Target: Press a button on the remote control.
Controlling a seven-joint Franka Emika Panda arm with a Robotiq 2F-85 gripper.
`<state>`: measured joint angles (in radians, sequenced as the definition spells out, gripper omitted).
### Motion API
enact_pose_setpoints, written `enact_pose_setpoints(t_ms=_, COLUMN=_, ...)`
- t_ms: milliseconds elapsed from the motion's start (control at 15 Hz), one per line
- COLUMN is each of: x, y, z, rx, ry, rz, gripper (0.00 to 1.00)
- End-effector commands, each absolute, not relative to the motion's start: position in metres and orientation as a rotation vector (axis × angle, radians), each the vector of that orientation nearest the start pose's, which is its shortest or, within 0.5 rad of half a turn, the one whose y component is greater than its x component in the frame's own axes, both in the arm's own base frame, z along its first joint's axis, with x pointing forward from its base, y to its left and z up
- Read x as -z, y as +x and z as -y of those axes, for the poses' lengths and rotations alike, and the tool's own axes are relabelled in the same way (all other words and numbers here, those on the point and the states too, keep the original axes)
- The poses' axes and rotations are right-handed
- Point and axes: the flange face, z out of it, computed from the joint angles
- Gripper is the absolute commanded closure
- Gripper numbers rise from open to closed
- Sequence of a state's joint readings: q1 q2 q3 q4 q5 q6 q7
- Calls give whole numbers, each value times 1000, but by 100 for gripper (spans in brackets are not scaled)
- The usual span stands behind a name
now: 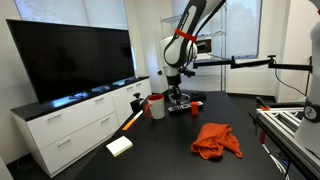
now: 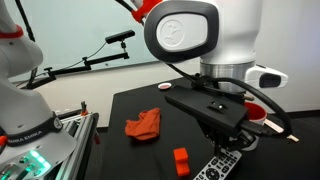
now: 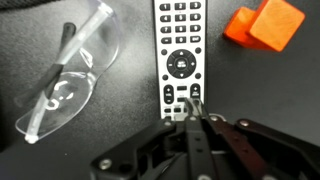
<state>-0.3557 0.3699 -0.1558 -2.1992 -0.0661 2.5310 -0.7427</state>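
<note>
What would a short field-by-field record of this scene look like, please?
surface: black table
remote control: lies flat, buttons up
gripper: shut, tips over the remote's lower buttons; contact cannot be told
safety glasses: clear, beside the remote
red block: on the remote's other side
orange cloth: crumpled, apart from the remote
white pad: near a table edge

The arm (image 2: 228,40) is white and rounded, with orange-red joint bands (image 1: 181,36) and black jaws.
</note>
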Motion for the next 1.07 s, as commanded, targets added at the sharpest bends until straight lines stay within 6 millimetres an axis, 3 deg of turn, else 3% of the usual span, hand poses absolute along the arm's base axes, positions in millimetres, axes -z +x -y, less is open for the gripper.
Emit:
enact_pose_setpoints(t_ms=0, x=-214, y=490, z=277, rx=-136, ry=-3151, rz=435, gripper=100)
enact_pose_setpoints(t_ms=1000, x=-205, y=499, z=292, rx=-161, ry=-3147, rz=388, gripper=100)
